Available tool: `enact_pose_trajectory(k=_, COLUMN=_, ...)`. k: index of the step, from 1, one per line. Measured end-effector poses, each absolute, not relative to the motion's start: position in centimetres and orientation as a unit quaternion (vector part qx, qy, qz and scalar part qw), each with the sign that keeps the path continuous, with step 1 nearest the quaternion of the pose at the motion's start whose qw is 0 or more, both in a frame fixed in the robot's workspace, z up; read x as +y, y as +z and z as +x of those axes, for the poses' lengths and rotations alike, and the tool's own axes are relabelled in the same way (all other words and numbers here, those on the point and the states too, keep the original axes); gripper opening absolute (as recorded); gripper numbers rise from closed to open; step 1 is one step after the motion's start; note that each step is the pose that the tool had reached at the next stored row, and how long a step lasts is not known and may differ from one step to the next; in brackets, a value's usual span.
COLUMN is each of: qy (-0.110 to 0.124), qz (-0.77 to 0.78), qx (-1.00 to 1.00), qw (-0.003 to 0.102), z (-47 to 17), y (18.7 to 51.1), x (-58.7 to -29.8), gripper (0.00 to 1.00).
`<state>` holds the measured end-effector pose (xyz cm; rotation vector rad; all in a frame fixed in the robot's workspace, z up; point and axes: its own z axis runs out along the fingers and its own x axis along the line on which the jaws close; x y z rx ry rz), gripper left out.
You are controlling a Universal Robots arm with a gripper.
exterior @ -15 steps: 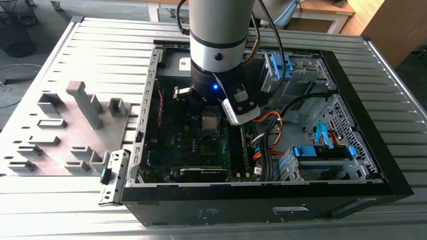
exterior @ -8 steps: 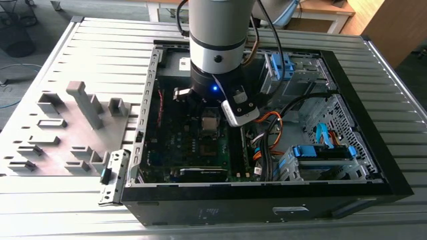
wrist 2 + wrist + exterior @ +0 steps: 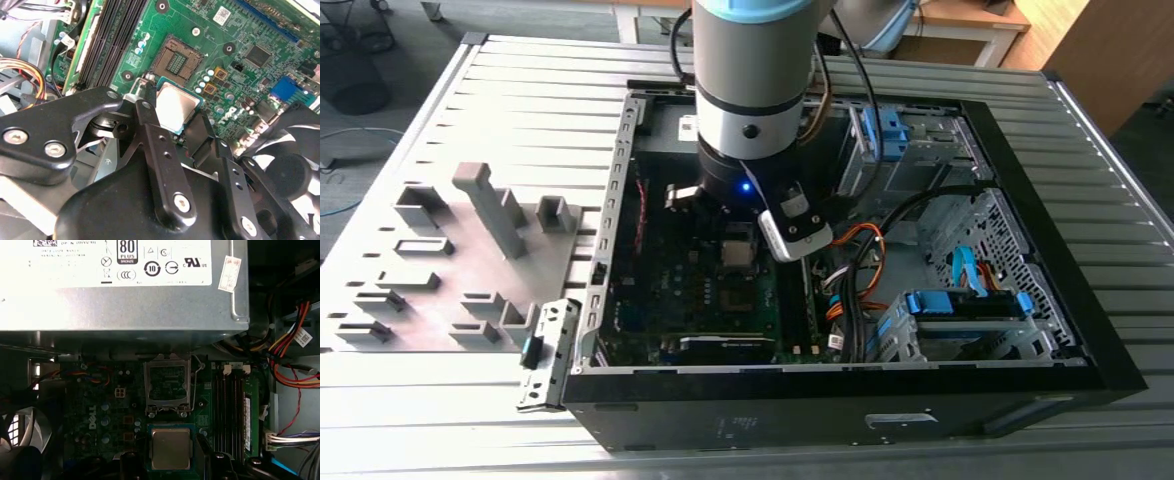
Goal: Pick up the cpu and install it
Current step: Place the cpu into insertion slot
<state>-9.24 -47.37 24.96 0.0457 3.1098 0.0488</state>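
The gripper is clamping the cpu, its black fingers pressing on two opposite edges of the chip and leaving the shiny metal top showing between them. In both wrist views the cpu is hanging level over the green motherboard, just beside the open socket and not yet in it. The empty memory slots are running along one side of the socket, and in the first wrist view the power supply is lying beyond it. In the exterior view the arm is reaching straight down into the open case, which is lying on the desk.

The cpu looks light, thin and stiff, with a slippery lid and probably a delicate underside. The edges seem the right place to hold it, flat and with only modest squeeze.
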Motion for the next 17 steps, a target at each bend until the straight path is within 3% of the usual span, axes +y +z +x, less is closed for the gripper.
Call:
enact_pose_trajectory(k=6, qy=0.016, qz=0.015, qx=1.000, qw=0.021, z=-9.48, y=24.28, x=-47.45, gripper=0.47)
enact_pose_trajectory(k=17, qy=0.016, qz=0.015, qx=1.000, qw=0.021, z=-9.49, y=24.30, x=-47.45, gripper=0.47)
